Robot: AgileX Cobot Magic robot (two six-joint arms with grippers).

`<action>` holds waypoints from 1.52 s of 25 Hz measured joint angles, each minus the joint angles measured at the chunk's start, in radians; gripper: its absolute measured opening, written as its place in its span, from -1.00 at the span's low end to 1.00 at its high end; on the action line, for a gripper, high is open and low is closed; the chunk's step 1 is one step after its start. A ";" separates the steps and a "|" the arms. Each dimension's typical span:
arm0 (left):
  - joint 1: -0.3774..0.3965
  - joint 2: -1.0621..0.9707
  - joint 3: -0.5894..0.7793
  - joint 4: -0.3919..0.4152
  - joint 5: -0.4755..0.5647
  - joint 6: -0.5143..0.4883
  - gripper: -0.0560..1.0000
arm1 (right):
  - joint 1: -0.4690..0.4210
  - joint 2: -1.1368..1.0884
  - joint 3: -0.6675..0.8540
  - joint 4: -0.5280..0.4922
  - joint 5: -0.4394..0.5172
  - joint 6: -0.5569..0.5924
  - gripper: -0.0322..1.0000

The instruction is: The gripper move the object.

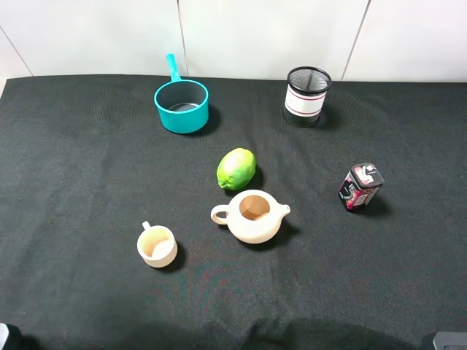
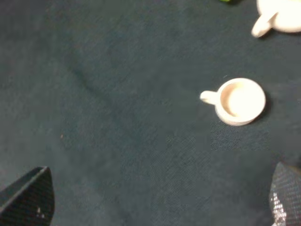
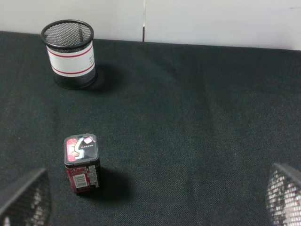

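Observation:
The cream-beige lidless teapot [image 1: 252, 216] stands upright on the black cloth near the middle, spout to the right, loop handle to the left. Its handle and edge show in the left wrist view [image 2: 277, 18]. My left gripper [image 2: 159, 203] is open and empty, high over bare cloth, well short of the teapot. My right gripper [image 3: 153, 202] is open and empty, over the cloth near a red box, far from the teapot. In the high view both arms are almost out of frame at the bottom corners.
A small cream cup [image 1: 157, 246] sits left of the teapot and also shows in the left wrist view [image 2: 240, 101]. A green lime [image 1: 236, 168] lies just behind the teapot. A teal saucepan [image 1: 182, 106], a mesh pen holder [image 1: 307, 96] and a red box [image 1: 360, 187] stand further off.

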 joint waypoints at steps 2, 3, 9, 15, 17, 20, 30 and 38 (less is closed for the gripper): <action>0.061 -0.040 0.042 -0.006 -0.029 0.033 0.94 | 0.000 0.000 0.000 0.000 0.000 0.000 0.41; 0.092 -0.064 0.066 -0.010 -0.051 0.051 0.94 | 0.000 0.000 0.000 0.000 0.000 0.000 0.41; 0.291 -0.218 0.194 -0.084 -0.165 0.159 0.94 | 0.000 0.000 0.000 0.000 0.000 0.000 0.41; 0.464 -0.345 0.231 -0.196 -0.196 0.310 0.94 | 0.000 0.000 0.000 0.000 0.000 0.000 0.41; 0.518 -0.372 0.231 -0.231 -0.198 0.362 0.94 | 0.000 0.000 0.000 0.000 0.000 0.000 0.41; 0.586 -0.405 0.233 -0.276 -0.198 0.407 0.94 | 0.000 0.000 0.000 0.000 0.000 0.000 0.41; 0.763 -0.500 0.233 -0.323 -0.177 0.443 0.94 | 0.000 0.000 0.000 0.000 0.000 0.000 0.41; 0.848 -0.534 0.233 -0.329 -0.062 0.443 0.94 | 0.000 0.000 0.000 0.000 0.000 0.000 0.41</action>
